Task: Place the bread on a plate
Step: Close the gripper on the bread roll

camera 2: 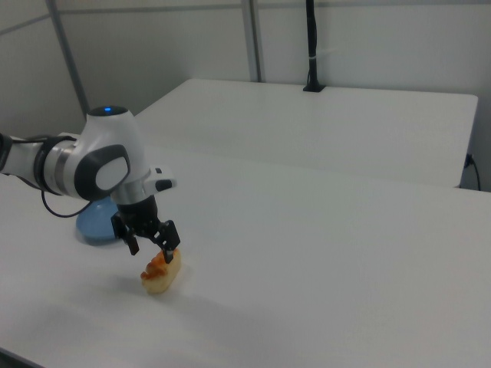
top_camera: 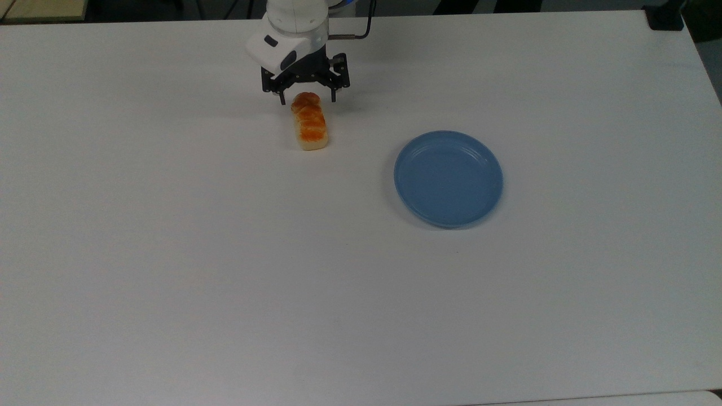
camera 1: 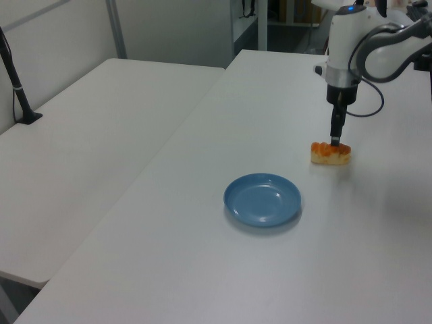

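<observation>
The arm is being held wrist-down, the gripper (top_camera: 307, 100) pointing at the surface (top_camera: 225, 254) over the far end of the bread (top_camera: 309, 122). The fingers (top_camera: 334, 96) are just starting to close from wide, straddling that end, nothing gripped. The bread is lying flat on the surface, well apart from the plate (top_camera: 448, 178), at the top view's upper left of it.

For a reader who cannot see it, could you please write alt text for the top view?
An open robot gripper straddles the far end of a small orange-topped bread lying on a white table. An empty light blue plate sits apart, toward the top view's right.
</observation>
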